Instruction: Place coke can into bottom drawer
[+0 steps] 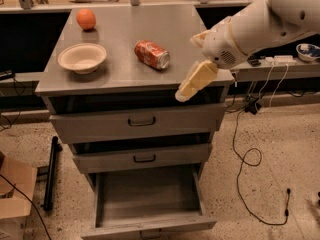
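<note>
Fingers [197,79] are seen spread, nothing held; the gripper [187,66] is poised at the cabinet's [120,76] right edge, near the toppled can [152,54]. The drawer [150,220] is pulled open below.

Floor [280,134]: pale speckled terrazzo under warm, dim light; a grey metal cabinet [120,71] stands centre; my gripper [192,84] hangs at its right front corner; a dark-fronted bench [35,39] runs along behind; a power strip [277,60] rests on the right-hand section; a black cable [245,159] loops over the floor right; a cardboard box [15,189] and a black bar [50,174] lie left
</note>
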Motion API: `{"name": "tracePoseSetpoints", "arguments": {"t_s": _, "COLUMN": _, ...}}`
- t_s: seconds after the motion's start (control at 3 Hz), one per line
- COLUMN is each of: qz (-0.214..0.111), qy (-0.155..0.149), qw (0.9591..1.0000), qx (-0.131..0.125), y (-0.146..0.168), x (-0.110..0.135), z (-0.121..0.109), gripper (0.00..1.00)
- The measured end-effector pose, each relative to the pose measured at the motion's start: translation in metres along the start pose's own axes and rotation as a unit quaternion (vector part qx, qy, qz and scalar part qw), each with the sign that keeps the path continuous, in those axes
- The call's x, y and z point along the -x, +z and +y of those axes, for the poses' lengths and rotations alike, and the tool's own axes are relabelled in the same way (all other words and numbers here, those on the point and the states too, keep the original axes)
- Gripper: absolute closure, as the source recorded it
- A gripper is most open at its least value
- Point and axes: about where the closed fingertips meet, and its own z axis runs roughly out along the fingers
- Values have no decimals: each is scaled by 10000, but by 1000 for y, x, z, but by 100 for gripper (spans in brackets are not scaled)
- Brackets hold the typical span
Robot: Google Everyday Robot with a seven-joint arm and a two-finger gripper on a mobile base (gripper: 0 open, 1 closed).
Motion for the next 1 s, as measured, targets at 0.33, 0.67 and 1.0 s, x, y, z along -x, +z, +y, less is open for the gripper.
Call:
{"name": "tracePoseSetpoints", "arguments": {"t_s": 0.33, "qz": -760, "qy": 153, "qw": 9970, "qx": 33, "y": 57, "x": 4, "z": -39, "gripper": 0}}
{"name": "tracePoseSetpoints", "arguments": {"t_s": 0.67, "qz": -1217, "qy": 178, "qw": 9924, "qx": 50, "y": 86, "x": 4, "z": -66, "gripper": 0}}
{"name": "tracePoseSetpoints", "arguments": {"t_s": 1.0, "qz": -1650, "qy": 260, "qw": 9858, "qx": 147, "y": 110, "x": 5, "z": -89, "gripper": 0}}
